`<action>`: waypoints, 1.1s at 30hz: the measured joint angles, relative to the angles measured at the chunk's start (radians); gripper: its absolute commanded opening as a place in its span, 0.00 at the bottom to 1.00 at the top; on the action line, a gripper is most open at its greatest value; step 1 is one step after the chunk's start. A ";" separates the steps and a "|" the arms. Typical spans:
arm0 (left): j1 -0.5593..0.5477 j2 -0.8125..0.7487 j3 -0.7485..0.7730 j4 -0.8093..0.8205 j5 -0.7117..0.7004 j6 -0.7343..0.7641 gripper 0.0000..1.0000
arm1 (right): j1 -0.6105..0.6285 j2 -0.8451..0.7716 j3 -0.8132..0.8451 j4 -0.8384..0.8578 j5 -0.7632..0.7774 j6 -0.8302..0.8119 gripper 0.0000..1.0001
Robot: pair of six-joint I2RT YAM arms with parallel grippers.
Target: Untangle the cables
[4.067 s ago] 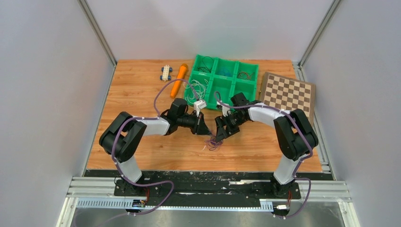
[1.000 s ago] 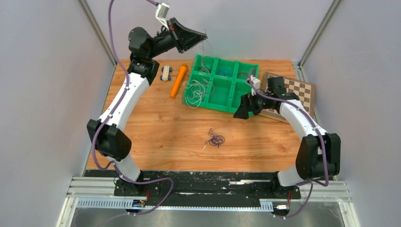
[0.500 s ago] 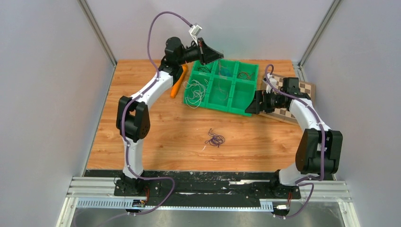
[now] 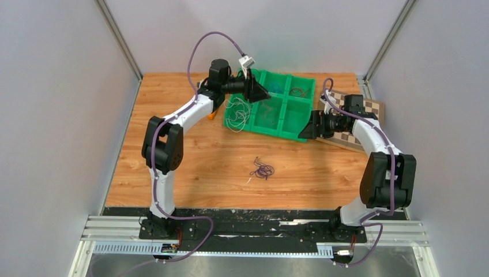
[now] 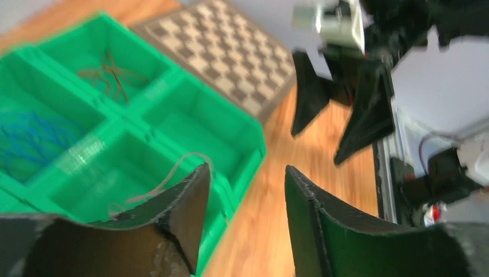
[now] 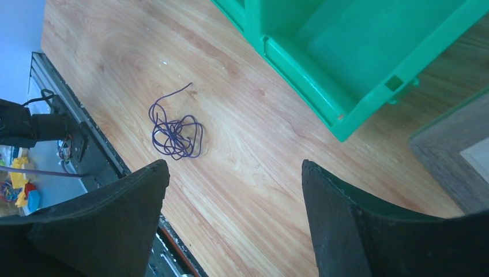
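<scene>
A knotted clump of purple cables (image 4: pixel 262 170) lies on the wooden table, apart from both arms; it also shows ahead of my right gripper (image 6: pixel 234 167) as the purple clump (image 6: pixel 176 130). My left gripper (image 4: pixel 265 96) hangs over the green bin (image 4: pixel 271 134), jaws open (image 5: pixel 247 170). A thin pale strand (image 5: pixel 173 170) curls by its left finger above a bin compartment; whether it touches the finger I cannot tell. My right gripper (image 4: pixel 304 134) stands open and empty at the bin's front right corner. Blue wires (image 5: pixel 29 138) and red wires (image 5: pixel 109 72) lie in separate compartments.
White wires (image 4: pixel 236 112) drape over the bin's left side onto the table. A chessboard (image 4: pixel 376 107) lies to the right of the bin, under my right arm. An orange stick (image 4: pixel 212 114) is partly hidden behind my left arm. The right gripper (image 5: pixel 340 109) shows in the left wrist view.
My left arm rose from low over the table's middle to high over the bin, and its jaws opened. My right gripper moved up and across to the bin's corner.
</scene>
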 measured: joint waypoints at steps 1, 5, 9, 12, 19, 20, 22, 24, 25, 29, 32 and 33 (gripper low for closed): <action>-0.001 -0.029 -0.055 -0.035 0.007 0.042 0.70 | 0.005 0.005 0.000 -0.005 0.000 -0.005 0.82; 0.002 -0.168 -0.213 -0.223 0.018 0.199 0.83 | 0.074 0.022 -0.005 -0.014 0.024 -0.035 0.81; 0.028 -0.350 -0.321 -0.333 0.020 0.265 0.87 | 0.218 0.034 -0.017 -0.020 0.054 -0.063 0.79; 0.091 -0.509 -0.417 -0.361 0.031 0.282 0.86 | 0.336 0.048 -0.020 -0.026 0.077 -0.089 0.77; 0.229 -0.774 -0.658 -0.473 0.033 0.363 0.84 | 0.591 0.165 -0.016 -0.014 0.145 -0.130 0.50; 0.231 -0.795 -0.688 -0.492 0.031 0.371 0.83 | 0.614 0.193 -0.016 -0.010 0.160 -0.135 0.35; 0.233 -0.833 -0.739 -0.531 0.023 0.379 0.81 | 0.639 0.246 -0.010 -0.004 0.183 -0.138 0.11; 0.235 -0.863 -0.774 -0.563 0.017 0.384 0.80 | 0.644 0.286 -0.004 -0.005 0.192 -0.138 0.00; 0.237 -0.881 -0.789 -0.584 0.017 0.392 0.79 | 0.642 0.289 -0.003 -0.005 0.192 -0.137 0.00; 0.241 -0.944 -0.821 -0.648 0.020 0.449 0.79 | 0.631 0.224 0.005 -0.005 0.143 -0.155 0.00; 0.243 -0.999 -0.853 -0.674 0.042 0.510 0.79 | 0.623 0.116 0.027 -0.005 0.065 -0.172 0.00; 0.240 -1.012 -0.863 -0.679 0.050 0.529 0.80 | 0.621 0.081 0.043 -0.003 0.038 -0.175 0.00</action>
